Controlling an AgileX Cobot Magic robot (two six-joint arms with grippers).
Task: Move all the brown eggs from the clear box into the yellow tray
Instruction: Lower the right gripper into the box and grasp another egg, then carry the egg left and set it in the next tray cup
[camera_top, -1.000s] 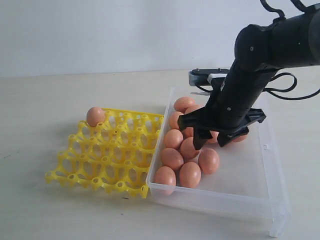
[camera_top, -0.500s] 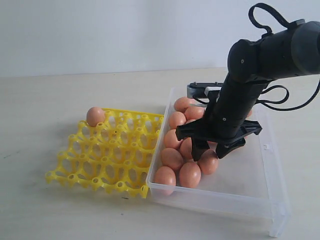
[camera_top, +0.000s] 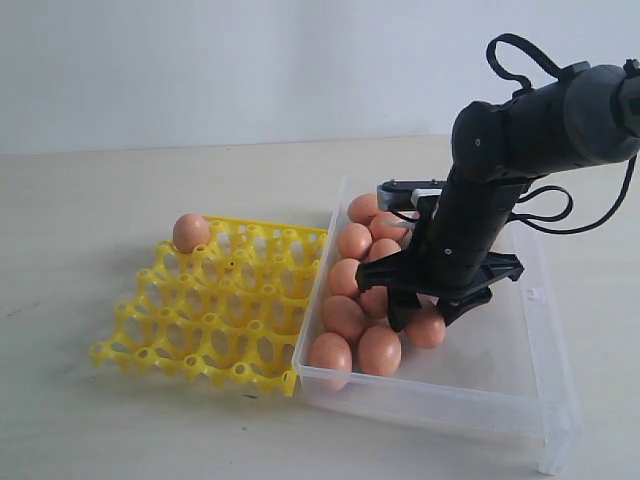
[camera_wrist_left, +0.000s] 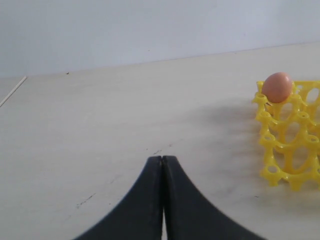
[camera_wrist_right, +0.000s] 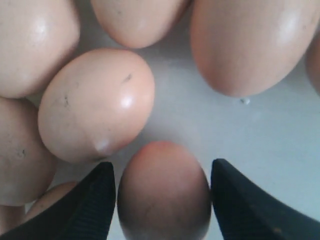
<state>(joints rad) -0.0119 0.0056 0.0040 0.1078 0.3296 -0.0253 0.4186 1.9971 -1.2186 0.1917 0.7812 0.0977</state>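
Several brown eggs (camera_top: 345, 316) lie clustered at the tray side of the clear box (camera_top: 487, 402). My right gripper (camera_top: 422, 318) is down among them, open, its fingers straddling one brown egg (camera_wrist_right: 164, 192) on the box floor. One finger (camera_wrist_right: 95, 200) stands a hair off that egg and the other finger (camera_wrist_right: 235, 200) is right at its side. A single brown egg (camera_top: 190, 232) sits in a far corner cup of the yellow tray (camera_top: 215, 310). Over bare table my left gripper (camera_wrist_left: 162, 159) is shut on nothing, with the yellow tray (camera_wrist_left: 285, 145) and its egg (camera_wrist_left: 277, 87) ahead of it.
The tray's edge lies against the box's left wall. Neighbouring eggs (camera_wrist_right: 95, 105) crowd close around the straddled one. The near right part of the box floor (camera_top: 500, 350) holds no eggs. Beige table surrounds both containers.
The right arm has come down and toward the front of the box, bringing its open fingers around one egg. The left gripper, the tray and its egg show no movement.
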